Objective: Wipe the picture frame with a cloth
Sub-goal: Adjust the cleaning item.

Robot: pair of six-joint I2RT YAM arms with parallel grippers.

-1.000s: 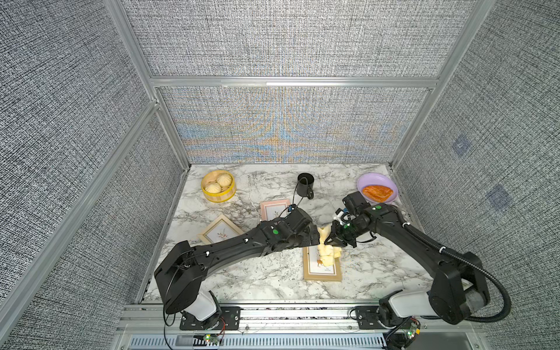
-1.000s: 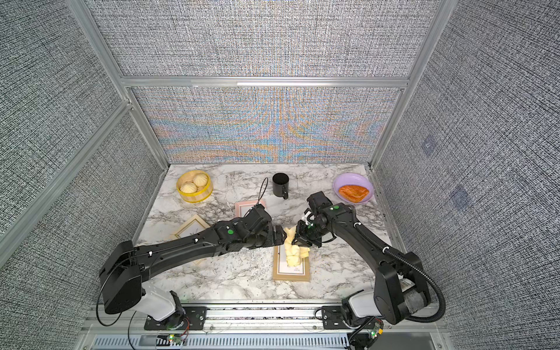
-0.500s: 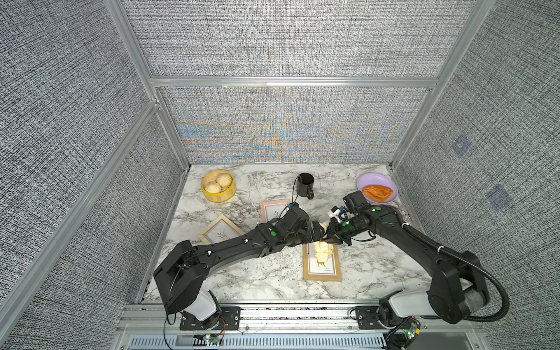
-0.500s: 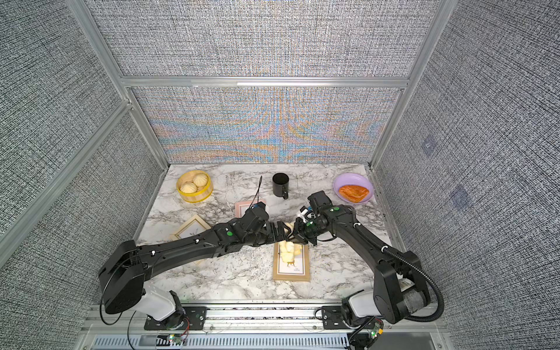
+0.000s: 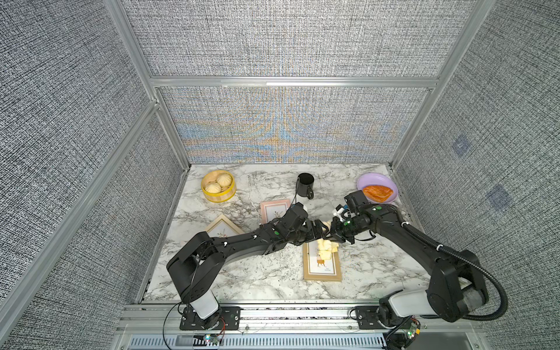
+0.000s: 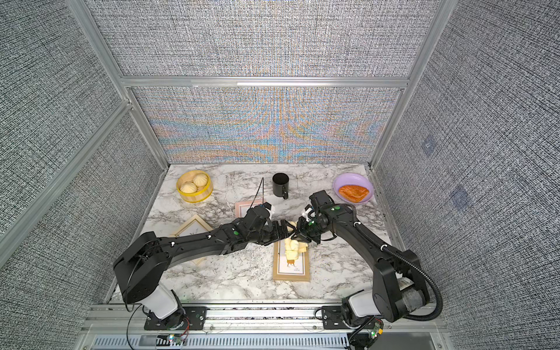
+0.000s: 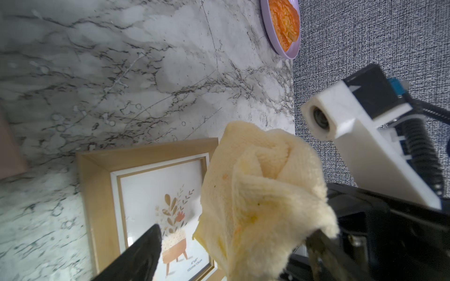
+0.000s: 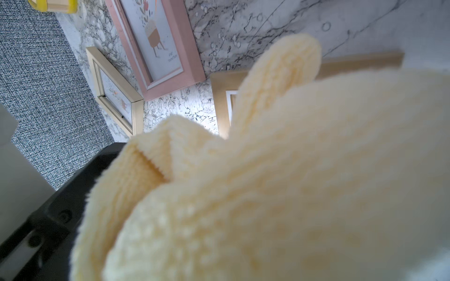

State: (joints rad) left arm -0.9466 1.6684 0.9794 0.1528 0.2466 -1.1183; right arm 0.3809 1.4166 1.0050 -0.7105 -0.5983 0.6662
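The cloth (image 5: 325, 248) is a pale yellow bunch hanging over the far end of the wooden picture frame (image 5: 322, 274), which lies flat on the marble near the front. My right gripper (image 5: 333, 235) is shut on the cloth's top; in the right wrist view the cloth (image 8: 267, 182) hides its jaws. My left gripper (image 5: 320, 231) meets it head-on and is open. In the left wrist view the cloth (image 7: 263, 189) sits between the spread fingers of the left gripper (image 7: 233, 233), above the picture frame (image 7: 97, 185). Both top views show cloth (image 6: 292, 247) and frame (image 6: 291, 272).
A pink frame (image 5: 274, 210) and a pale gold frame (image 5: 222, 227) lie left of the grippers, partly under the left arm. At the back stand a bamboo steamer with buns (image 5: 218, 185), a black mug (image 5: 305, 185) and a purple plate (image 5: 363, 181) with an orange pastry. Walls enclose three sides.
My left gripper has moved in toward the right one, so its fingers now flank the cloth. The cloth looks more bunched and hangs higher than a second ago.
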